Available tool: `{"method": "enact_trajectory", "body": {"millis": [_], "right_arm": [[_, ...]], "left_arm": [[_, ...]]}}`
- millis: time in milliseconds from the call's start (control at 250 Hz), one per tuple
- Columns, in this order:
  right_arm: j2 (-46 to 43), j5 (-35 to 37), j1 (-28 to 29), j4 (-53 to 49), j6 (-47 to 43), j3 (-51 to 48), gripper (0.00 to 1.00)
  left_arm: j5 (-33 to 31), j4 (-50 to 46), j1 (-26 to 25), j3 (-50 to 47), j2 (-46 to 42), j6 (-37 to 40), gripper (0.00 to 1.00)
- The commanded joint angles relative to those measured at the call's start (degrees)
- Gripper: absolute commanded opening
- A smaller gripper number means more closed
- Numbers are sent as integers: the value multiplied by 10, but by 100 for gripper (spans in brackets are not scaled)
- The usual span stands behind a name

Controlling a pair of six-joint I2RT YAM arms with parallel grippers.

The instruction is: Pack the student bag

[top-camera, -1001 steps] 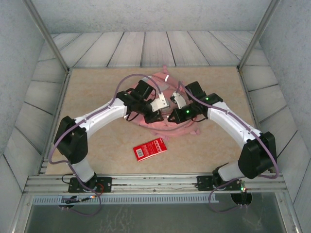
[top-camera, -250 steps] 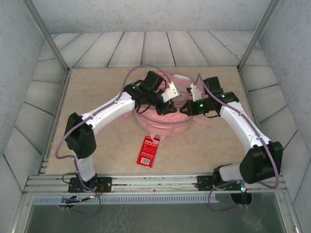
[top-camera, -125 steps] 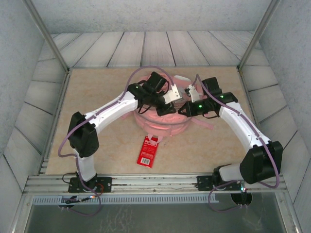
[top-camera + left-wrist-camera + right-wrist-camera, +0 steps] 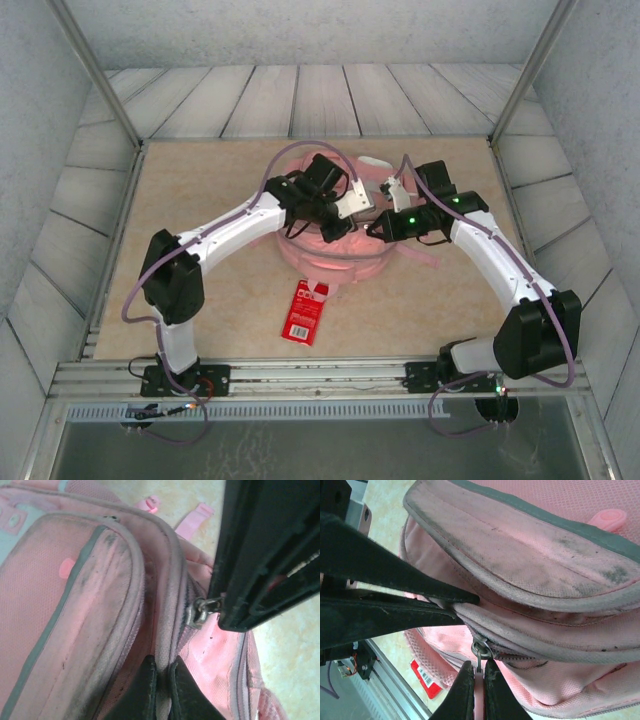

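At mid-table, student bag (image 4: 75, 610) clamped at its rim seam by left gripper (image 4: 161, 664), zip pull (image 4: 480, 649) pinched by right gripper (image 4: 477, 666), red packet (image 4: 305, 312) nearby.

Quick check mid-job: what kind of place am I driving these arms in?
Probably a lab robot test cell, not a home or classroom: a tan tabletop boxed in by grey wall panels, with both arms bolted to an aluminium rail at the near edge. The pink student bag sits mid-table.
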Motion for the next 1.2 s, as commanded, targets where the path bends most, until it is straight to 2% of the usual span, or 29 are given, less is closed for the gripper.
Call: {"method": "enact_trajectory", "body": {"millis": [0,184,348,500,655,735,983,1195], "right_arm": [[-17,-36,3,11,-7,6,0],[-18,19,2,14,7,5,0],[-18,52,-7,31,18,-13,0],[-18,40,-10,48,22,-26,0],[-21,-15,-9,47,5,-27,0],[-21,-22,-9,43,4,-24,0],[-17,47,-11,36,8,-30,0],[5,86,-28,53,25,-38,0]], "left_arm": [[-37,-20,6,-14,9,-10,0],[-62,4,36,-61,-28,-33,0],[-61,44,107,-134,-85,-62,0],[-54,66,162,-178,-119,-71,0],[-65,72,207,-190,-107,-81,0],[-66,86,230,-195,-93,-95,0],[-81,118,289,-206,-46,-118,0],[-103,117,303,-225,-50,-121,0]]}}
